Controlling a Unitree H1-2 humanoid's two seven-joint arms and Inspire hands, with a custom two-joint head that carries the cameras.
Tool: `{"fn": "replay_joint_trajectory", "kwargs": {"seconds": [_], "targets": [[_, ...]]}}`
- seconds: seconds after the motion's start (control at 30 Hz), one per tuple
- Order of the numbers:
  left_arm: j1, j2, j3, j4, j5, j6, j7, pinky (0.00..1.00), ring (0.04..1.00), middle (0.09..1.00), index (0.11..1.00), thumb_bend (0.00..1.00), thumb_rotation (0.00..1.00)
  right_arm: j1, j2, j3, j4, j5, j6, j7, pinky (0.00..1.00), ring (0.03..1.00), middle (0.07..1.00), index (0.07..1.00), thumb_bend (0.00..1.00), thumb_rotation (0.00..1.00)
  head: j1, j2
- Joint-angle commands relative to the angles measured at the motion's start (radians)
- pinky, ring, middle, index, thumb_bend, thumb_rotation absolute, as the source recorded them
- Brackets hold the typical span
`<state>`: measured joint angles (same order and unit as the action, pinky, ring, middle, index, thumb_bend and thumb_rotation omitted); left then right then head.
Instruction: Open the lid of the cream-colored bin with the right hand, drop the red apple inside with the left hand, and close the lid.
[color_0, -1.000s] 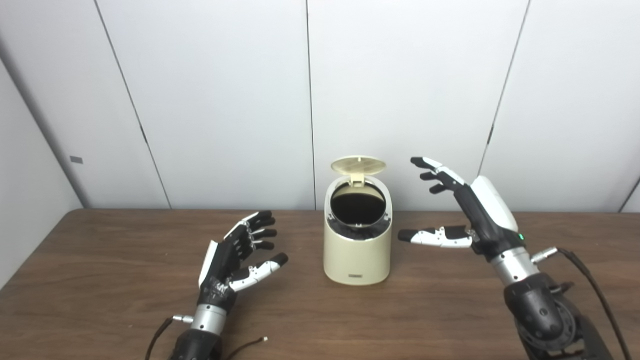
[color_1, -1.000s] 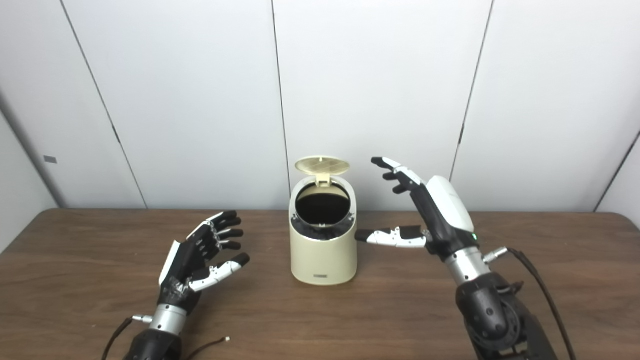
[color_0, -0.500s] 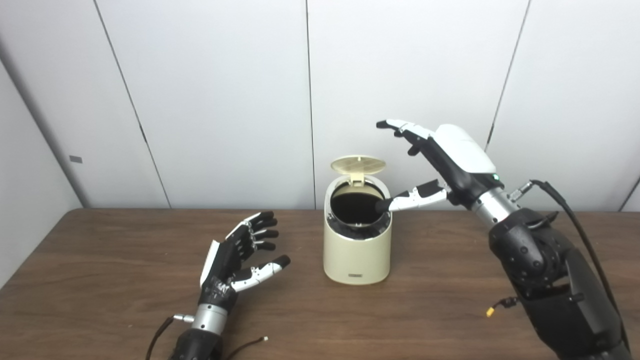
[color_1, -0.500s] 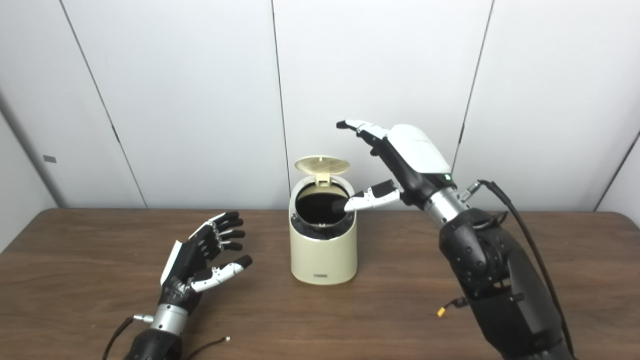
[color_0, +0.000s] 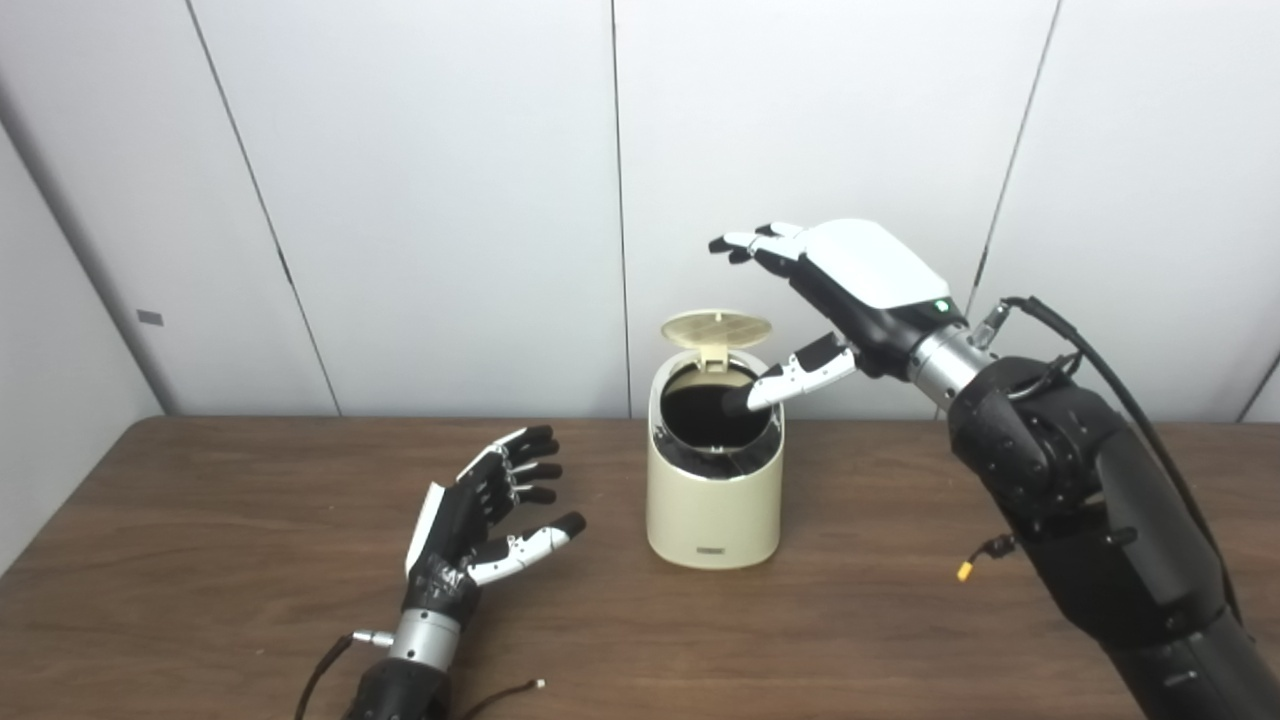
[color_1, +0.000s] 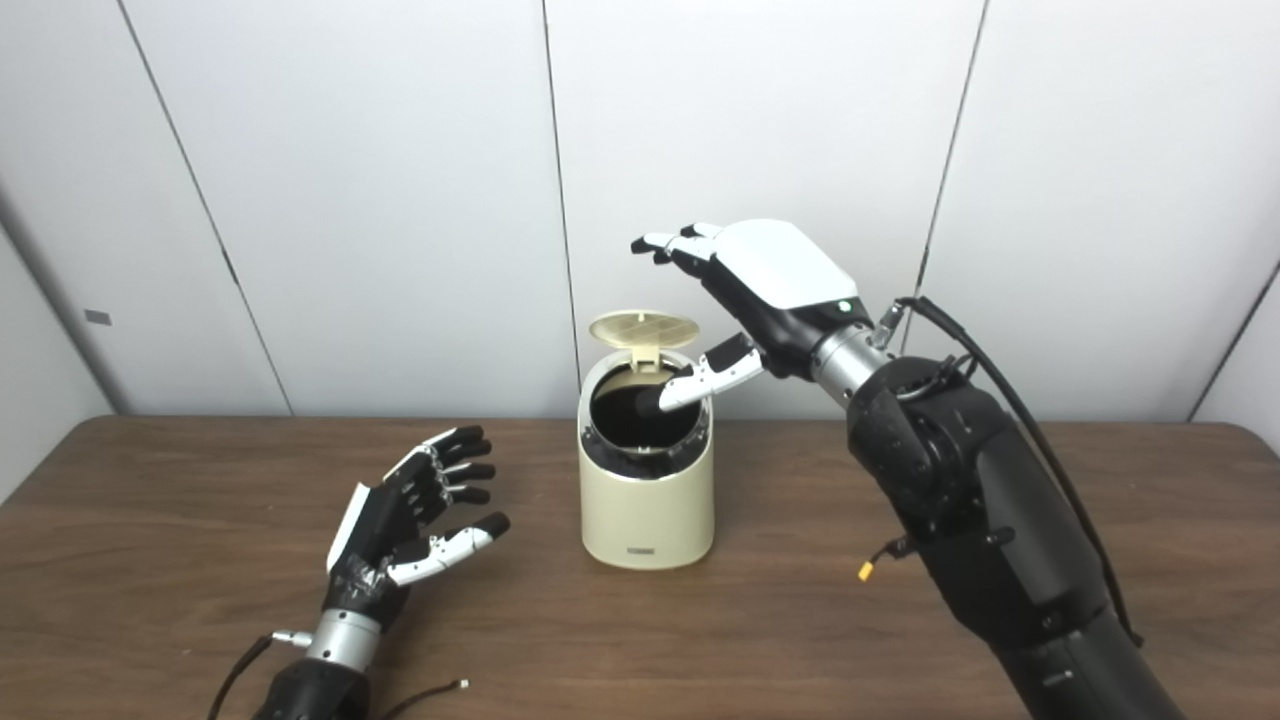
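Your right robot hand (color_0: 850, 285) is up in the air over the cream-colored bin (color_0: 713, 490), fingers spread and holding nothing, palm turned down. Its thumb reaches across the front of the bin's dark mouth, while the fingertips (color_0: 735, 243) sit above and a touch to the right of the lid (color_0: 717, 328). That lid is flipped up on its rear hinge, ribbed underside facing you, so the bin stands open.

Your left robot hand (color_0: 490, 510) hovers low over the wooden counter (color_0: 200, 560), to the left of the bin and well apart from it. Fingers are fanned out, thumb pointing toward the bin, nothing in the grip.

The red apple: you won't find it on the counter or in either hand. The inside of the bin is just black from here, so I cannot tell what lies in it.

There is a small dark label (color_0: 711, 550) low on the bin's front, but it is too small to read.

Around you: a black cable (color_0: 1100, 370) loops off the right wrist, and a small yellow-tipped connector (color_0: 964, 573) dangles beside the forearm. A thin wire end (color_0: 515, 688) lies on the counter near the left wrist. White wall panels (color_0: 420, 200) stand behind, with a small grey tag (color_0: 151, 318) on the left one.
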<state>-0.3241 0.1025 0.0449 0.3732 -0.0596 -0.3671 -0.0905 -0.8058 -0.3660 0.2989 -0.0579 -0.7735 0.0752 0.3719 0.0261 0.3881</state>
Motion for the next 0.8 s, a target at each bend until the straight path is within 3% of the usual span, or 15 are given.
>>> {"fn": "replay_joint_trajectory", "kwargs": {"seconds": [0.0, 0.33, 0.77], "targets": [[0.026, -0.020, -0.011, 0.011, 0.005, -0.002, 0.006, 0.65, 0.730, 0.794, 0.802, 0.70, 0.05, -0.064, -0.014, -0.007, -0.003, -0.010, -0.025, -0.023, 0.93, 0.926, 0.819, 0.858, 0.82, 0.55, 0.001, -0.001], [0.019, -0.026, -0.005, 0.027, 0.000, -0.022, 0.004, 0.64, 0.729, 0.783, 0.803, 0.71, 0.05, -0.057, -0.017, 0.003, 0.009, -0.021, -0.085, -0.030, 0.99, 0.926, 0.794, 0.813, 0.80, 0.51, 0.006, 0.004], [0.027, -0.023, -0.005, 0.000, 0.013, 0.002, 0.011, 0.64, 0.720, 0.788, 0.806, 0.71, 0.06, -0.034, -0.024, 0.002, 0.013, -0.014, -0.135, -0.035, 0.96, 0.857, 0.719, 0.720, 0.77, 0.47, 0.011, 0.017]]}}
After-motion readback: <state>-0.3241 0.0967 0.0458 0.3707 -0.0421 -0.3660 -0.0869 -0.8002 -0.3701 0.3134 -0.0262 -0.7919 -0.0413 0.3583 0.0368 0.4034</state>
